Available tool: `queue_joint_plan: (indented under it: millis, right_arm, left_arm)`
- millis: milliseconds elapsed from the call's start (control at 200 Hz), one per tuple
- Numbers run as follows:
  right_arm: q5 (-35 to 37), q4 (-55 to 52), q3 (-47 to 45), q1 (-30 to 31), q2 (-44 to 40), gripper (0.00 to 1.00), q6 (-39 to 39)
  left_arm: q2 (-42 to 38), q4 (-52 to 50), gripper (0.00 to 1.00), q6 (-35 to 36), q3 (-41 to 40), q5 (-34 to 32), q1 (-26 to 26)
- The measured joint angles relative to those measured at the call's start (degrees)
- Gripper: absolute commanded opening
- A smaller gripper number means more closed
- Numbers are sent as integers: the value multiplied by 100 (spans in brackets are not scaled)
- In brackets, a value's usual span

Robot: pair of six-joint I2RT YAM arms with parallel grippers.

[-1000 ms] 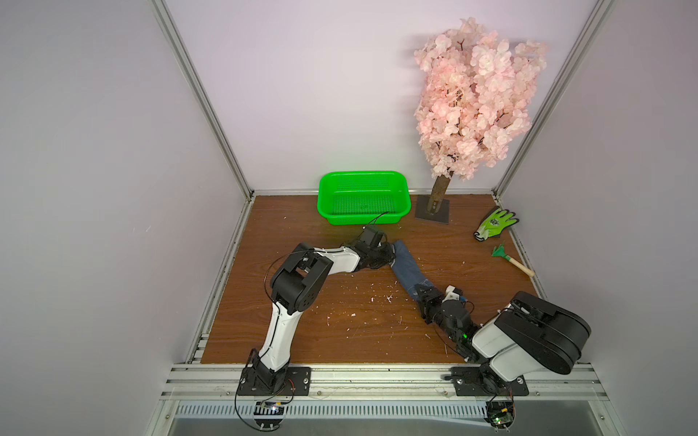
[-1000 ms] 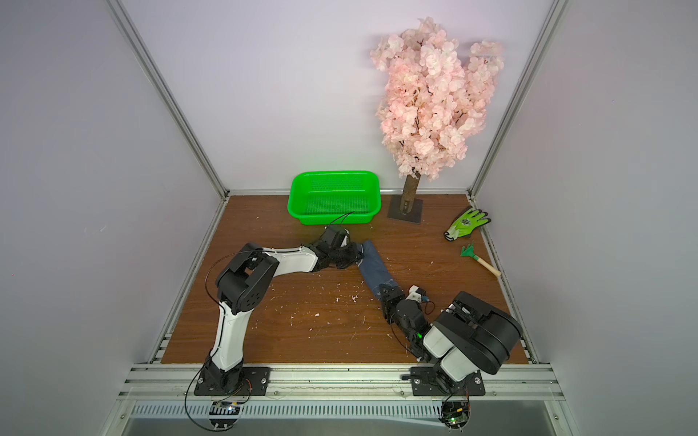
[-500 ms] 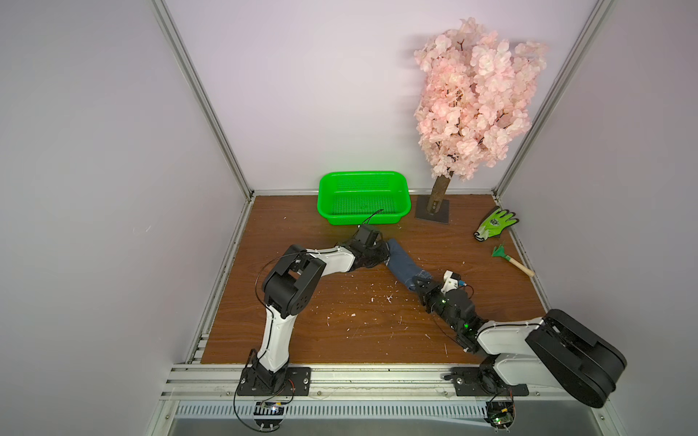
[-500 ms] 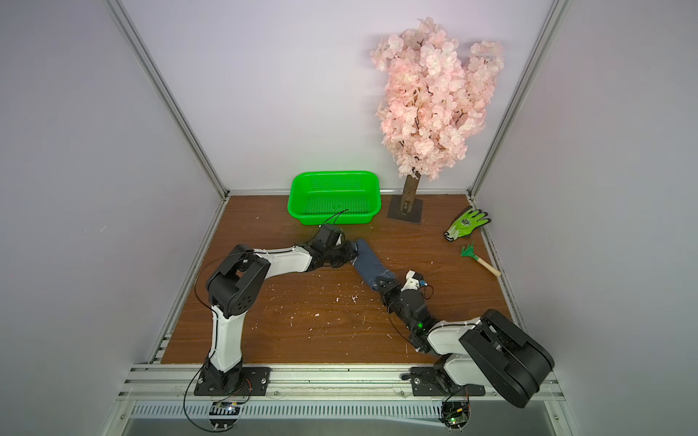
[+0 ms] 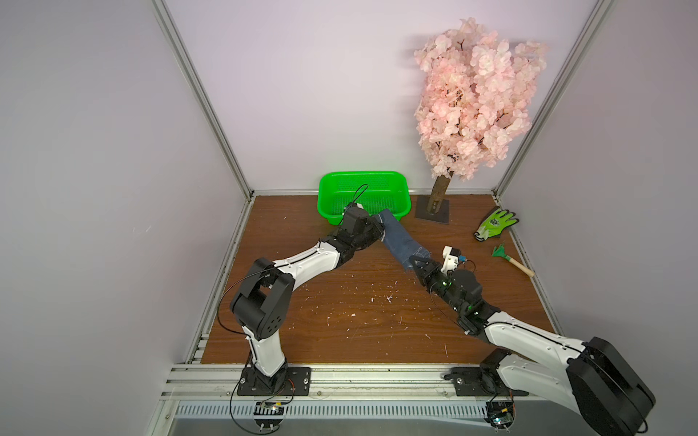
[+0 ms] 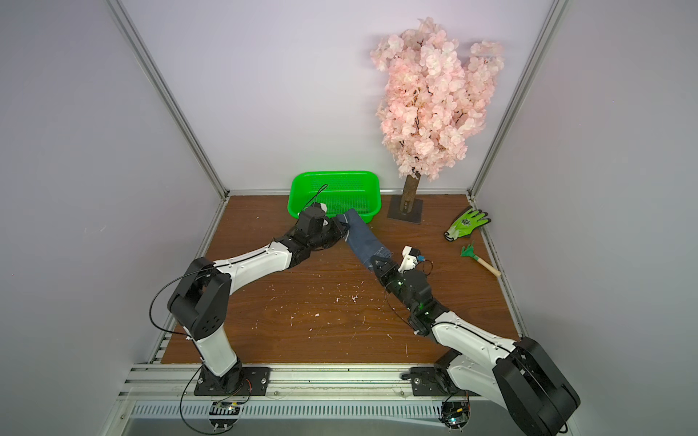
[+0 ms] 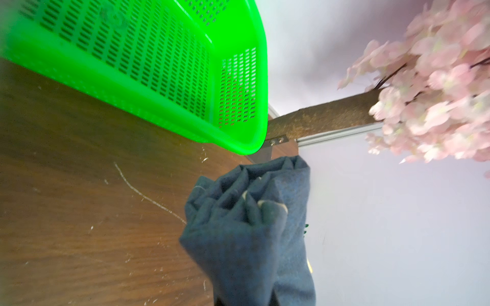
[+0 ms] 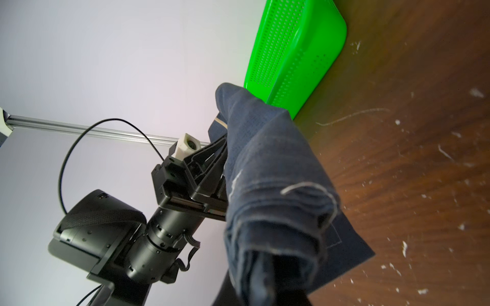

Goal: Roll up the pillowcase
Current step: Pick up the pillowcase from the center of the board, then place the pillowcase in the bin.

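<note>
The pillowcase (image 5: 398, 241) is showing as a tight navy roll, stretching on a slant between the two arms over the wooden table (image 5: 340, 321), and both top views are giving the same picture. Its far end is sitting right at the left gripper (image 5: 377, 230), just in front of the green basket (image 5: 362, 177). The left jaws are pressing together on that end. In the left wrist view bunched folds of cloth (image 7: 252, 225) are filling the space ahead of the camera.

The near end is meeting the right gripper (image 5: 415, 262). In the right wrist view the roll (image 8: 273, 172) is draping straight over the fingertips and covering them, with one loose flap hanging above the wood. The right jaws are pinching the cloth.
</note>
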Motion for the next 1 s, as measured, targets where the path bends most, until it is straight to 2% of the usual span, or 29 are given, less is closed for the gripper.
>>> queue_joint_plan:
  millis: [135,440,610,766,1001]
  right_arm:
    - [-527,-136,920,-446,719,21,-376]
    - [-1856,-533,3602,-1325,2994,24,-1338]
    - [-2363,-817,4946,-1556,4157,24,-1700]
    - [-2734,-1139,6022,-1690,5121,24,-1998]
    - [-3029,-1814,7353,-1827,6179,24,-2509]
  left_arm:
    - [225,151,4,-42,487,-188,201]
    - [1261,820,4,-44,1672,-1121,627]
    - [1947,1091,4,-70,2297,-1587,785]
    - [2378,1340,5,-94,2544,-2026,852]
    - [3101,1646,7,-232,2979,-2387,870]
